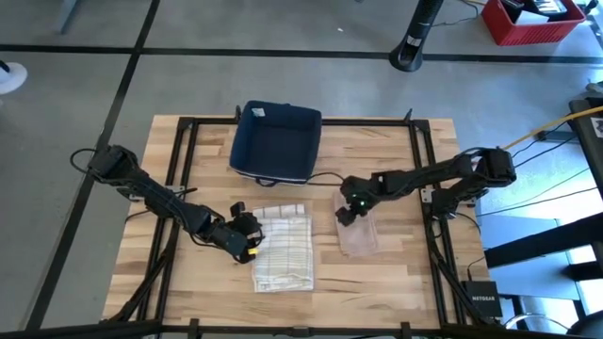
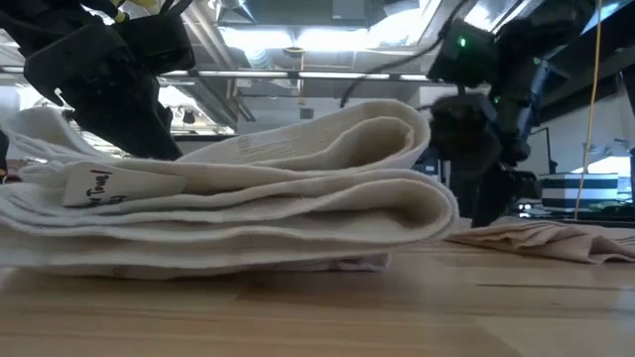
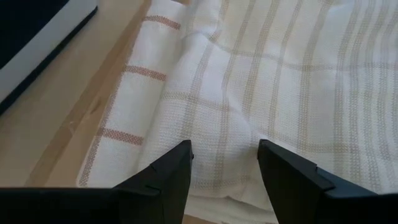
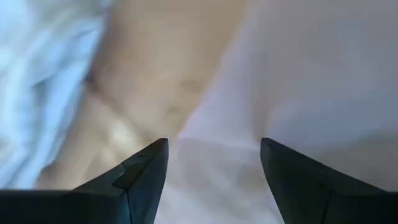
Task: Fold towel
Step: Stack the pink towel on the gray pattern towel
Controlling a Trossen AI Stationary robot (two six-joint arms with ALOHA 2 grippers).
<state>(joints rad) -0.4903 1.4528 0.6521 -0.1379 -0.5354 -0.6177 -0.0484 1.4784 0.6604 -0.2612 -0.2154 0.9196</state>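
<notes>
Wooden table [image 1: 396,273] | folded checked towel [image 1: 285,247] lies at its middle front | left gripper [image 1: 247,235] at towel's left edge, fingers spread, nothing between | right gripper [image 1: 347,209] spread over beige cloth [image 1: 359,235] just right of towel | dark blue bin [image 1: 275,141] behind

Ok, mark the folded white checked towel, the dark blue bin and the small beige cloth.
Folded white checked towel [image 1: 284,247]: high view, middle of its top layer.
Dark blue bin [image 1: 275,142]: high view, its floor.
Small beige cloth [image 1: 360,237]: high view, its centre.
</notes>
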